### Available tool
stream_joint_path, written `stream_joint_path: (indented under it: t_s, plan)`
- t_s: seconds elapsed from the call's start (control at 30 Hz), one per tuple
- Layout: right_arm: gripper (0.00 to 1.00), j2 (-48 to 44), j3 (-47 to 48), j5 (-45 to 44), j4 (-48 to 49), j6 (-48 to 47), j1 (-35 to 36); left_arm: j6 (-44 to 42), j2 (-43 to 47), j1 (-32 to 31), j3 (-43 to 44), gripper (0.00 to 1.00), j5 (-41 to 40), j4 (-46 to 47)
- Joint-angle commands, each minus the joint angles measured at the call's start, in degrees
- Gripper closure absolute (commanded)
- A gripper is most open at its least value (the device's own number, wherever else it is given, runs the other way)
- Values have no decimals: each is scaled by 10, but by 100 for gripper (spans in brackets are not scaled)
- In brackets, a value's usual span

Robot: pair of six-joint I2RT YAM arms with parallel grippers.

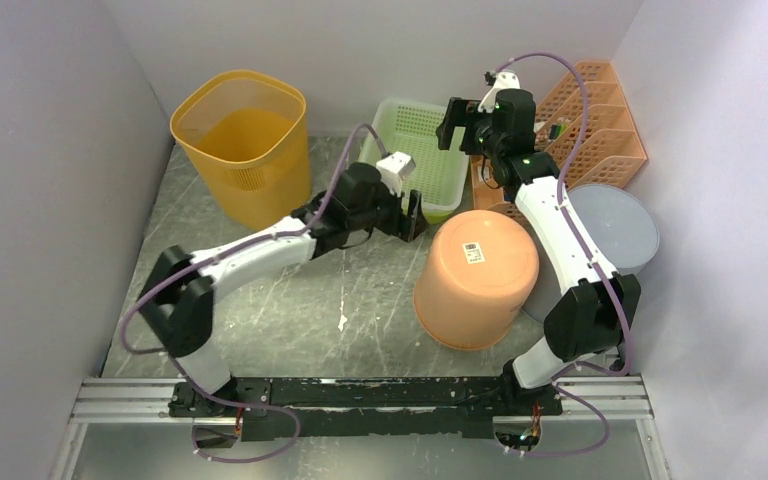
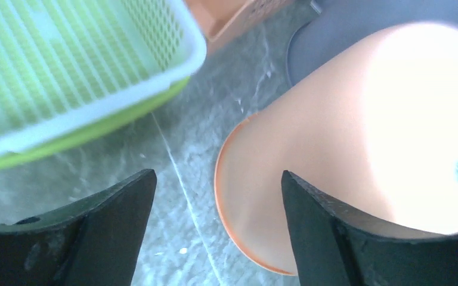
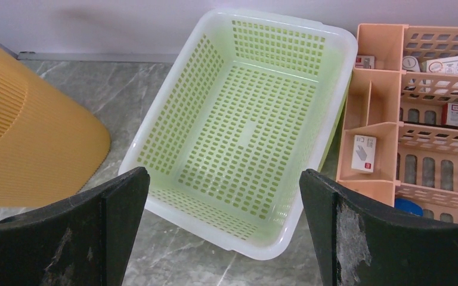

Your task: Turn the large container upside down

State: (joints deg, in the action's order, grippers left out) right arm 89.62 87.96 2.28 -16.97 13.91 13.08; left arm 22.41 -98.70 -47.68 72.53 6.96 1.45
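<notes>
The large container (image 1: 475, 280), a peach-orange bucket, stands mouth down on the table at centre right, its base with a white label facing up. In the left wrist view its wall and rim (image 2: 334, 131) fill the right side. My left gripper (image 1: 415, 215) hovers just left of the bucket's top, open, nothing between its fingers (image 2: 217, 179); the right finger's tip overlaps the bucket's wall in that view, and I cannot tell whether it touches. My right gripper (image 1: 457, 125) is raised at the back over the green basket, open and empty (image 3: 223, 176).
A yellow bin (image 1: 245, 140) stands at the back left. A green perforated basket (image 1: 425, 160) sits at the back centre, beside a peach desk organizer (image 1: 600, 120) with small items. A grey round tub (image 1: 615, 230) lies to the right of the bucket. Walls close in on three sides.
</notes>
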Motion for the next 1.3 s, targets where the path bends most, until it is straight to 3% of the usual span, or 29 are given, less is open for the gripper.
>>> stream_joint_path:
  t_s: [0.0, 0.2, 0.4, 0.57, 0.77, 0.9, 1.1, 1.17, 1.2, 1.27]
  plan:
    - [0, -2, 7, 11, 15, 9, -2, -196, 86, 0, 78, 9, -37, -161]
    - [0, 3, 20, 13, 7, 9, -2, -320, 112, 69, 179, 6, -103, -261]
    - [0, 4, 28, 8, -2, -1, -2, -357, 115, 208, 203, 7, -75, -279]
    - [0, 7, 33, 8, -6, -2, -2, -352, 121, 286, 182, 7, -43, -249]
    - [0, 1, 24, 0, -3, -3, -2, -358, 101, 313, 185, 9, -36, -264]
    - [0, -2, 16, -6, -2, -5, -3, -343, 120, 313, 141, 12, -6, -254]
    - [0, -8, 6, -7, 4, -3, -4, -329, 133, 314, 92, 16, -64, -268]
    - [0, -8, 3, -6, 6, 0, -4, -320, 137, 314, 82, 22, -72, -272]
    - [0, -8, 2, -5, 7, 0, -5, -315, 141, 314, 79, 30, -75, -272]
    - [0, -8, 1, -5, 6, 1, -4, -308, 147, 314, 75, 55, -80, -274]
